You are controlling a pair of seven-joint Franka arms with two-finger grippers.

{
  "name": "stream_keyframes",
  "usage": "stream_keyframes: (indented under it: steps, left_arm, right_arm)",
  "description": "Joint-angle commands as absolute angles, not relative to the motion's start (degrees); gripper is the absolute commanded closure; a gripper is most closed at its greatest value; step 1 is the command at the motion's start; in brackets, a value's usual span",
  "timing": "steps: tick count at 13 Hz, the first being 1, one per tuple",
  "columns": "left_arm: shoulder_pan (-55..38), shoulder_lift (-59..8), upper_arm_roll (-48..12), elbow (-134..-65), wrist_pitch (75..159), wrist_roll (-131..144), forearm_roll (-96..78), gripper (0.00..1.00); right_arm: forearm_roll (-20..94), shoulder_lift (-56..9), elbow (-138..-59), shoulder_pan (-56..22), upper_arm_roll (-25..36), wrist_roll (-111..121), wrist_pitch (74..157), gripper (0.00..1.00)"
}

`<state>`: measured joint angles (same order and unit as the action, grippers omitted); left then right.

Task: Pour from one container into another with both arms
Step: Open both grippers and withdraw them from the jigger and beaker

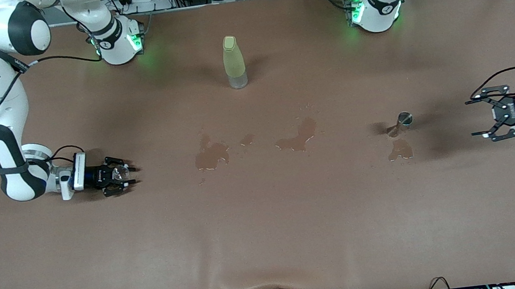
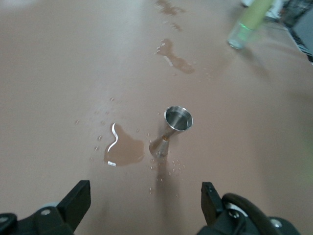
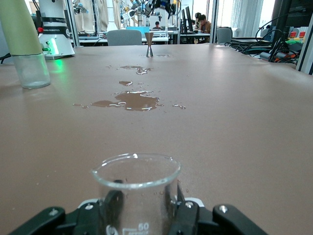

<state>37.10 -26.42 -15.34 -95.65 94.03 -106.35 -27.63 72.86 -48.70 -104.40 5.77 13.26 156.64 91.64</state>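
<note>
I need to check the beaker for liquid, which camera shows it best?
The right wrist view: the beaker fills the foreground between the right hand's fingers, rim and walls clear. The front view shows it only small. The left wrist view misses it.

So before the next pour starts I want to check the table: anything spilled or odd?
Yes. Puddles lie on the brown mat between the right gripper, shut on a beaker, and the jigger. Another puddle sits beside the jigger, nearer the camera. The bottle stands upright. The left gripper is moving, open.
</note>
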Motion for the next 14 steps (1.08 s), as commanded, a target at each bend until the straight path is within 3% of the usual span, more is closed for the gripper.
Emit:
stream_keyframes:
  steps: [1, 6, 9, 14]
  left_arm:
    - [36.3, -21.4, -18.4, -94.7, 93.4, -88.6, -22.6, 0.00]
    - [36.3, -15.6, -27.8, -94.4, 93.4, -51.0, -16.5, 0.00]
    - [36.3, -13.5, -31.3, -94.4, 93.4, -31.2, -14.6, 0.00]
    - [36.3, -12.7, -39.4, -94.4, 93.5, -2.7, -7.5, 0.00]
  right_arm:
    - [72.9, -48.9, -104.4, 5.8, 13.7, 159.8, 91.8, 0.22]
    - [71.3, -47.2, -104.7, 5.7, 14.9, 159.8, 96.3, 0.11]
    - [68.4, -45.0, -104.7, 5.5, 17.9, 157.2, 99.6, 0.11]
    - [47.5, -32.4, -104.6, 5.6, 20.2, 123.2, 99.8, 0.09]
